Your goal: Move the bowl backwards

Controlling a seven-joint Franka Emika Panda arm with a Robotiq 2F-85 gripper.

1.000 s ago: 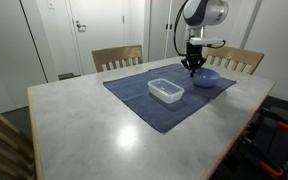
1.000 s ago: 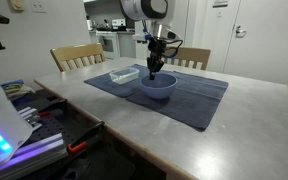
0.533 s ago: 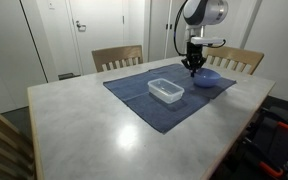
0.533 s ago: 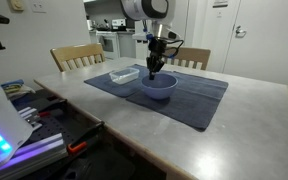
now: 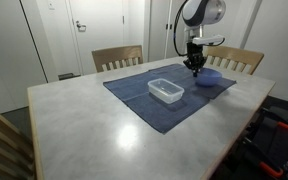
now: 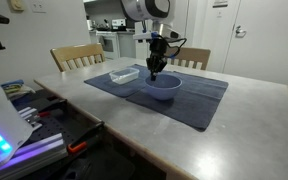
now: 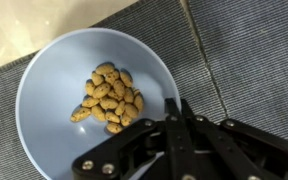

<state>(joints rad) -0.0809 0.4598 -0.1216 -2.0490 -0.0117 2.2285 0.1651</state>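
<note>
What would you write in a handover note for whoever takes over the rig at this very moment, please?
The gripper: jaws shut on the rim of the bowl, as the wrist view shows.
The bowl appears to sit on the dark mat, beside the clear container and apart from it. It holds a small heap of brown pieces.
Done: the rim is grasped.
Left: move the bowl backwards along the mat, probably best kept level so that nothing spills, then let go and lift away.
</note>
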